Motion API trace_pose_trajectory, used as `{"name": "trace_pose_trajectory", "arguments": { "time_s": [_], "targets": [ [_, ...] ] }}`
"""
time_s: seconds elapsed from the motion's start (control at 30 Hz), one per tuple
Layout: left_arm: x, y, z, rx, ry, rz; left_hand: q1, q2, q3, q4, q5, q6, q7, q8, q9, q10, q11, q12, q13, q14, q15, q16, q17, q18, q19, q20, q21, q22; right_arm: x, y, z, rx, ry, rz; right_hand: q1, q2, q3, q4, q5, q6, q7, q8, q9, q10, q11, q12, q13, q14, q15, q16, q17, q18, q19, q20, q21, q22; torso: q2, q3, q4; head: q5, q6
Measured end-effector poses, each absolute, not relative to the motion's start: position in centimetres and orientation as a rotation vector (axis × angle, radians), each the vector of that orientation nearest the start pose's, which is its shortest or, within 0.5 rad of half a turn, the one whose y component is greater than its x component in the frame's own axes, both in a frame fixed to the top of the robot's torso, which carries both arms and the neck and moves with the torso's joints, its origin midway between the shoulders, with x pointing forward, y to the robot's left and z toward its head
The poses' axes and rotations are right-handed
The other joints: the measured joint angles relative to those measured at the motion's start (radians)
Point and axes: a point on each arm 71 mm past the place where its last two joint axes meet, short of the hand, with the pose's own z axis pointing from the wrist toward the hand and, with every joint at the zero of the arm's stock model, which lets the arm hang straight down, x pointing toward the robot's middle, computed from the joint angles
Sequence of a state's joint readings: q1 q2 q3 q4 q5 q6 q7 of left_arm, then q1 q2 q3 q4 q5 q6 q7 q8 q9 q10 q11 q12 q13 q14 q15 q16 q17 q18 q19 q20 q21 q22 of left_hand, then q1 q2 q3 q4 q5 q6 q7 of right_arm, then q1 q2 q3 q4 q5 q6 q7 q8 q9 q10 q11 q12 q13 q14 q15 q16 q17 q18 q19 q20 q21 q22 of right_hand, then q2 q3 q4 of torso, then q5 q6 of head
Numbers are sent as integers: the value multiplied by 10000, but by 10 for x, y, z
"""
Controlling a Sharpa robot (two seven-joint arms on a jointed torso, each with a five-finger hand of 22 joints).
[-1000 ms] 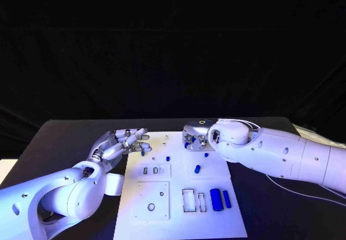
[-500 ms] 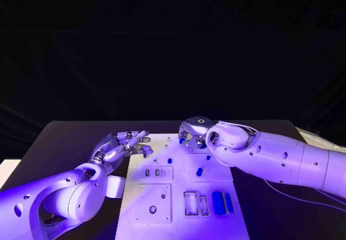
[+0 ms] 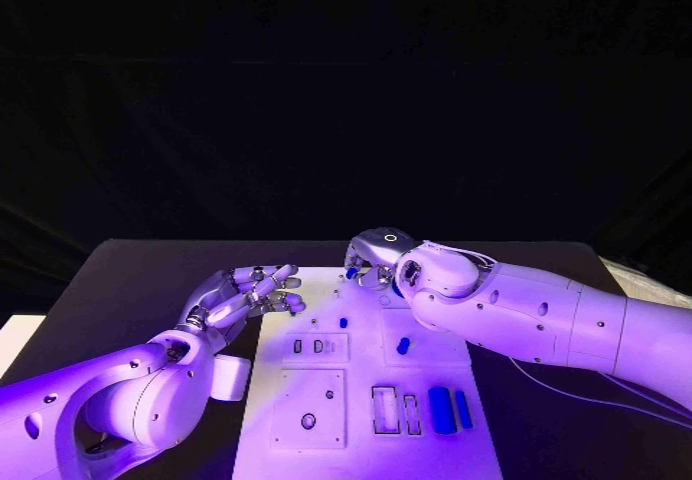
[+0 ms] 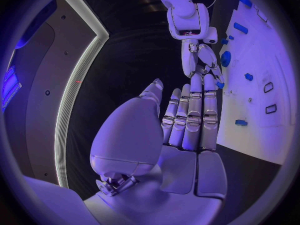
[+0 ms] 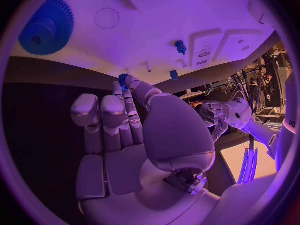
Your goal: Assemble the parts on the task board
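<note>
Currently: right robot hand (image 3: 372, 268) pinches a small blue toothed gear (image 5: 123, 78) over the far end of the white flat task board (image 3: 361, 430); left robot hand (image 3: 248, 292) hovers open-fingered beside it. Step: carrying gear. Next, probably: seating it on a peg.

I see the black worktop (image 3: 130, 275) carrying the white task board (image 3: 361, 440) at its middle, reaching toward the near edge, with small blue parts (image 3: 440, 410) on it.
</note>
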State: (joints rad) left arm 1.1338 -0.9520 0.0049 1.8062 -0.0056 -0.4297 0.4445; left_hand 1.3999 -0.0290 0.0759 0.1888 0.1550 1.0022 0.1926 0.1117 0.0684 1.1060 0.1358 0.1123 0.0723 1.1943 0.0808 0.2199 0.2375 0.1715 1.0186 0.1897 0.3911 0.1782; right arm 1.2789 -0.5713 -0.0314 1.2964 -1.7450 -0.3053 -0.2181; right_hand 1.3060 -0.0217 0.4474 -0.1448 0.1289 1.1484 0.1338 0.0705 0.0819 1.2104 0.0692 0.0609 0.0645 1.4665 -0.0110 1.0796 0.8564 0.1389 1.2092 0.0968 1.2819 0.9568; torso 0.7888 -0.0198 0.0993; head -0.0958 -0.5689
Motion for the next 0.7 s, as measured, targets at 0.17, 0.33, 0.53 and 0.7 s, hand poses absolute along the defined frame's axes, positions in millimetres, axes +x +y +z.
{"name": "trace_pose_trajectory", "arguments": {
  "time_s": [0.17, 0.33, 0.53, 0.7],
  "targets": [
    [430, 186, -165, -11223, 13880, -16386, 0, 0, 0, 0, 0, 0, 0, 0, 0, 0, 0, 0, 0, 0, 0, 0, 8, 0, 0, 0, 0, 0, 539, -122, -150, -3729, 14826, 4363, -1, 0, 0, 0, -16, -4, 4, -19, 8, 0, 1, 0, 4, -1, 0, 0, 6, 1, 0, 0, 17, 0, 42, -24, 34, -38, 31],
    [430, 186, -165, -11223, 13888, -16407, 0, 0, 0, 0, 0, 0, 0, 0, 0, 0, 0, 0, -1, 0, 0, 0, 8, 0, 0, 0, 0, -1, 541, -120, -150, -3709, 14826, 4328, -1, -1, -1, 1, -19, -6, 6, -27, 8, -1, 1, -1, 4, 0, 1, 0, 33, 0, 0, 0, 45, 13, 79, -37, 56, -44, 43],
    [430, 186, -165, -11223, 13898, -16426, 0, 0, 0, 0, 0, 0, 0, 0, 0, 0, 0, 0, -1, 0, 0, 0, 7, 0, 0, 0, 0, -1, 542, -115, -149, -3729, 14786, 4379, -1, -1, 31, 33, -33, -21, 20, -44, 4, -18, 18, -1, 3, 0, 1, 50, 43, -107, -1, 0, 43, 21, 93, -37, 67, -13, 21],
    [430, 186, -165, -11225, 13905, -16432, 0, 0, 0, 0, 0, 0, 0, 0, 0, 0, 0, 0, -1, 0, 0, 0, 6, -1, 0, 0, 0, -1, 543, -112, -148, -3750, 14765, 4431, -2, -2, 37, 41, -39, -24, 22, -22, -2, -18, 19, -2, 3, 0, 1, 50, 43, -107, -1, 0, 42, 21, 101, -41, 68, 9, -1]
  ]
}}
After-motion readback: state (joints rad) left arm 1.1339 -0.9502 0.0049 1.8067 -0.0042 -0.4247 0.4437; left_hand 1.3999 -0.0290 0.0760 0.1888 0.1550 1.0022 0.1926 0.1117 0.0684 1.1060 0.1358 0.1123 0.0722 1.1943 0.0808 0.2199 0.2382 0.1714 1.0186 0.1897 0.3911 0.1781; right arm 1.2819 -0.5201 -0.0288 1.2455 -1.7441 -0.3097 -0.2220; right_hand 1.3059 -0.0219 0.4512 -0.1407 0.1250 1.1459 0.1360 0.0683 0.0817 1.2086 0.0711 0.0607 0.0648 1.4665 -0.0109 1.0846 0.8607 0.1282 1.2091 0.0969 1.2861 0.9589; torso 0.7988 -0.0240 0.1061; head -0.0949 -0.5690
